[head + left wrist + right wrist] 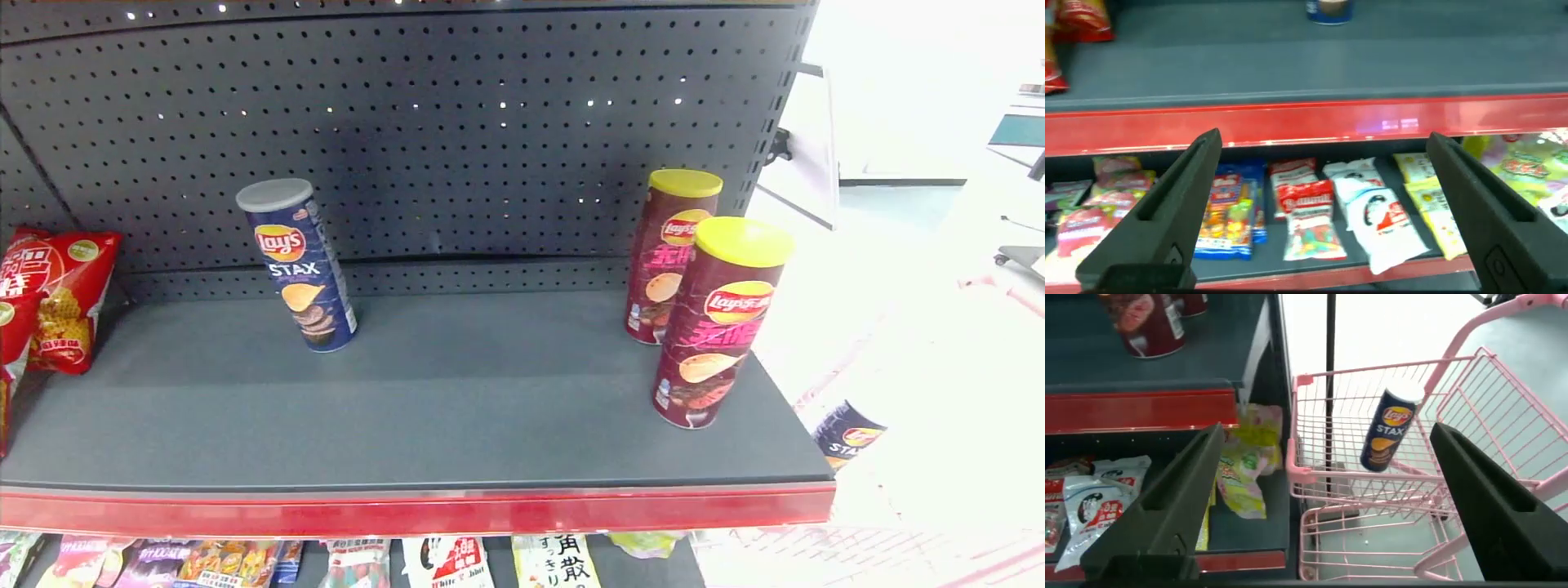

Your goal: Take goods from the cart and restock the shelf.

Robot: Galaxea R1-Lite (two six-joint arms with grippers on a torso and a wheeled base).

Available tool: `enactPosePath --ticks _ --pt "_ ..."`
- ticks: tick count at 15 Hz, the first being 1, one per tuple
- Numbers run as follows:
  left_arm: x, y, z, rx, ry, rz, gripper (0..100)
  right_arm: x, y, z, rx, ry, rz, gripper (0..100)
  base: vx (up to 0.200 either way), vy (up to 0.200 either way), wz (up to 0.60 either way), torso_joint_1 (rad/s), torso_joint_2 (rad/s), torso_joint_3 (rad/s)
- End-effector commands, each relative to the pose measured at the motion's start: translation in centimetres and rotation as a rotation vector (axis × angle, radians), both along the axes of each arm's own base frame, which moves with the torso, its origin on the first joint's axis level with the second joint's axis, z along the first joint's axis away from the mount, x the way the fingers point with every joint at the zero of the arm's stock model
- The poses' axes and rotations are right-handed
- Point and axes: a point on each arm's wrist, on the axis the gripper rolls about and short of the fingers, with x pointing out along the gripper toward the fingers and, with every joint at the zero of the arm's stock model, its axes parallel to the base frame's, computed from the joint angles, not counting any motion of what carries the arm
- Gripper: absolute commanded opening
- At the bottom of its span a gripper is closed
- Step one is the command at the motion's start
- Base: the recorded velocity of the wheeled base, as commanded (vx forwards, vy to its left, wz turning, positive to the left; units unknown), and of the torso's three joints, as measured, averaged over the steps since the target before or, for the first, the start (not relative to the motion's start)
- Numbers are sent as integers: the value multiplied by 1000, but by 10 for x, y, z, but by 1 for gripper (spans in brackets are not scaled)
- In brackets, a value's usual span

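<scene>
**Left tool (1323, 137) and right tool (1328, 429) apart and empty; blue chip can (1390, 429) in the cart (1503, 400)**

From my station, the left tool hangs in front of the red front rail (1306, 122) of the shelf (408, 408). Its two dark fingers (1167, 212) are spread wide with nothing between them. Beyond them, rows of snack packets (1306, 216) lie on the lower shelf (1315, 273). The right tool is spread just as wide and also holds nothing. It sits off the end of the shelf, with the pink wire cart beyond it.

The blue chip can stands slightly tilted in the cart's basket, lid up. In the head view I catch part of it at the lower right of the frame, just past the shelf's front corner.

On the grey shelf, a second blue can (298, 265) with a grey lid stands upright left of centre, toward the back, near the pegboard panel (490, 122). Two maroon cans with yellow lids stand at the right of the frame. The rear maroon can (673, 253) is close to the panel. The front maroon can (718, 322) is just ahead of it, near the shelf's right end. I cannot tell whether the two touch. Red snack bags (49, 302) lean at the left edge of the frame. Yellow-green packets (1245, 457) lie on the lower shelf's end nearest the cart.
</scene>
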Motion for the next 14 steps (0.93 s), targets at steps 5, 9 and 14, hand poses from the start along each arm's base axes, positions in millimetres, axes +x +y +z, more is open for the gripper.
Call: enactPosePath --ticks 5,9,14 --pt "0 0 0 0 0 0 100 0 0 0 0 2 0 100 0 -200 0 0 1 1" --pt "0 0 0 1 -1 0 100 0 0 0 0 2 0 100 0 -200 0 2 5 4" --pt "0 0 0 0 0 0 100 0 0 0 0 0 0 100 0 -200 0 5 1 2"
